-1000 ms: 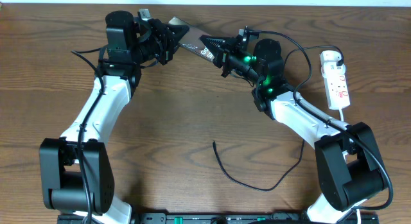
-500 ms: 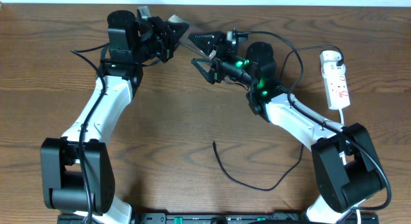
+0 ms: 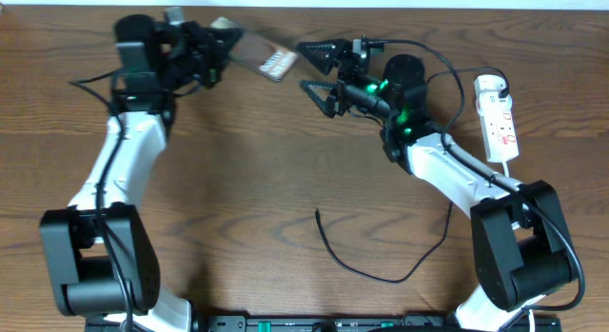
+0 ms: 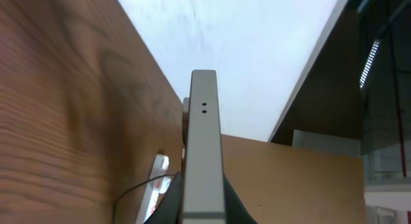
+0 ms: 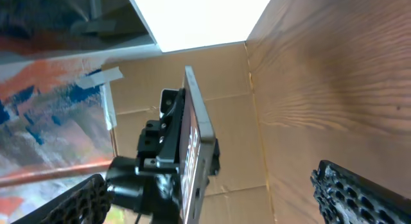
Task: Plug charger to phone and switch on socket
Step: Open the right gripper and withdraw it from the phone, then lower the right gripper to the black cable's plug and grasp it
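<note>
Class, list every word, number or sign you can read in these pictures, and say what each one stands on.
No text here can be read.
On the phone: print near one end, too small to read from overhead and blurred in the right wrist view.
On the socket: red marks, too small to read.

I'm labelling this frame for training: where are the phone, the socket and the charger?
phone (image 3: 257,50), overhead view, middle of its face.
socket (image 3: 500,127), overhead view, middle of the white strip.
charger (image 3: 318,218), overhead view, cable just behind its free tip.
</note>
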